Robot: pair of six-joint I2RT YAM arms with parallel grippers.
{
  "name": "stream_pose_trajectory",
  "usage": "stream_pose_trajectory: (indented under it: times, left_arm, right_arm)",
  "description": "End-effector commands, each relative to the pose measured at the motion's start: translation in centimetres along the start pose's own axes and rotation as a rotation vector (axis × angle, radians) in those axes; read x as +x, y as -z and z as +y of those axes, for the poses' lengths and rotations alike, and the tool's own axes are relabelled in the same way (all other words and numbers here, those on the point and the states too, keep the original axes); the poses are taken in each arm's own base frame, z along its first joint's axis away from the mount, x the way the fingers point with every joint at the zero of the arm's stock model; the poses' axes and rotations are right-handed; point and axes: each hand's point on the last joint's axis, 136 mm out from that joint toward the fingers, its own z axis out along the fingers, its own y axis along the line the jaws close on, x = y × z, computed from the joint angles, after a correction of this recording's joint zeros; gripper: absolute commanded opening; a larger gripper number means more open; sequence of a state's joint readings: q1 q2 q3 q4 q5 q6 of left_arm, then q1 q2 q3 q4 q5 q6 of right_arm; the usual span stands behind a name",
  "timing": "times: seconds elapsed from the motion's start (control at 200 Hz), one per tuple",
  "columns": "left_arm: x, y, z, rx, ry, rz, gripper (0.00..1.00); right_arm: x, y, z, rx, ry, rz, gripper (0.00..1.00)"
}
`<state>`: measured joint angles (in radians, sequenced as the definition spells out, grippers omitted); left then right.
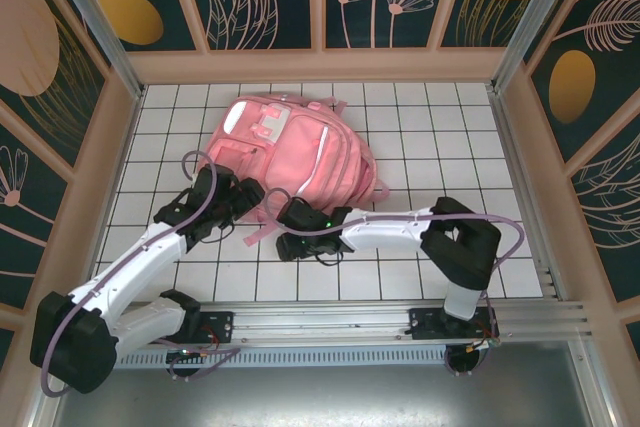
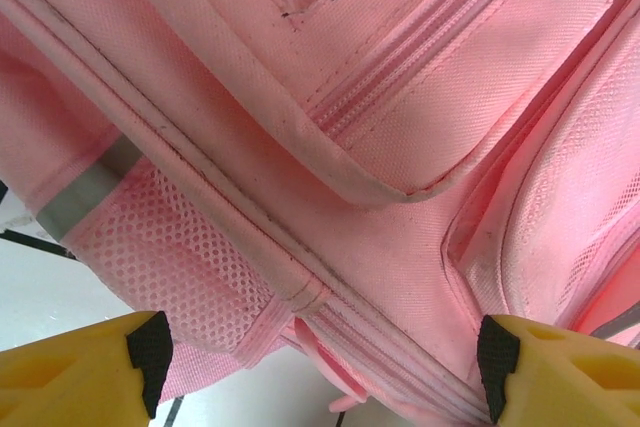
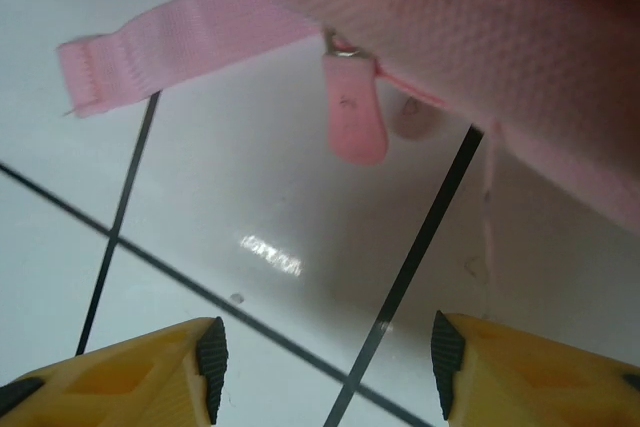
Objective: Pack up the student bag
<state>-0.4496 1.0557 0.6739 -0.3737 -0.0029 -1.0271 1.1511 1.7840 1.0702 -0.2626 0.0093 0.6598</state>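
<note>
Two claws work at the near side of the student bag [image 1: 290, 162], and neither has hold of anything, so we judge the packing to be somewhere in the middle or near its start rather than finished. The bag lies flat on the white tiled tabletop [image 1: 430, 147], front pockets up, nearer the far edge than the near one and a little toward the left edge. The pocket zips in the left wrist view look closed, and we cannot tell whether anything is inside. What seems left, in our judgement, is to get a grip on a zipper or a flap and open or close a compartment.

Our left claw [image 2: 320, 357] stands wide open, its black-padded tips well apart, with nothing between them. The bag sits just ahead of it: the seam below a front pocket runs across the gap, and the mesh side pocket [image 2: 170, 247] and grey reflective stripe [image 2: 85, 197] lie off to one side. We cannot say whether the tips touch the fabric.

Our right claw [image 3: 325, 357] is open about halfway and empty, with bare tile between its tips. The bag's near rim hangs just beyond it, a pink zipper pull [image 3: 355, 117] dangling from that rim, apart from the tips, and a loose strap end [image 3: 180, 57] lies beside it.
</note>
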Motion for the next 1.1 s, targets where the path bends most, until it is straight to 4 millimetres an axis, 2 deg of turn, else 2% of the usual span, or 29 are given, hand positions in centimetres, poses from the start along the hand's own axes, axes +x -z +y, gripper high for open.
stream_pose_trajectory:
  times: [0.0,0.165,0.405,0.52,0.641,0.836,0.991,1.096]
  left_arm:
    - [0.3,0.3,-0.4,0.047,0.048,0.018,0.81]
    - [0.5,0.6,-0.4,0.093,0.081,0.01,0.79]
    - [0.4,1.4,0.4,0.108,0.131,-0.028,0.77]
    - [0.3,1.6,0.8,0.107,0.137,-0.043,0.76]
    - [0.4,1.5,1.2,0.097,0.141,-0.047,0.76]
    - [0.7,1.0,2.0,0.083,0.148,-0.05,0.75]
    - [0.9,0.5,1.6,0.102,0.137,-0.037,0.73]
    - [1.8,-0.2,1.3,0.138,0.169,0.008,0.72]
  right_arm:
    - [-2.1,-0.8,-0.1,-0.001,-0.067,-0.083,0.6]
    - [-4.1,-1.7,-0.9,-0.034,-0.15,-0.167,0.64]
    - [-8.1,-1.6,-1.8,-0.074,-0.241,-0.295,0.59]
    - [-9.7,-1.6,-1.9,-0.1,-0.256,-0.335,0.51]
    - [-10.9,-1.7,-3.3,-0.086,-0.297,-0.364,0.4]
    - [-10.5,-1.7,-6.3,-0.077,-0.411,-0.363,0.2]
    - [-9.8,-0.3,-7.4,-0.06,-0.431,-0.378,0.11]
    - [-9.2,1.2,-8.5,-0.055,-0.46,-0.388,0.05]
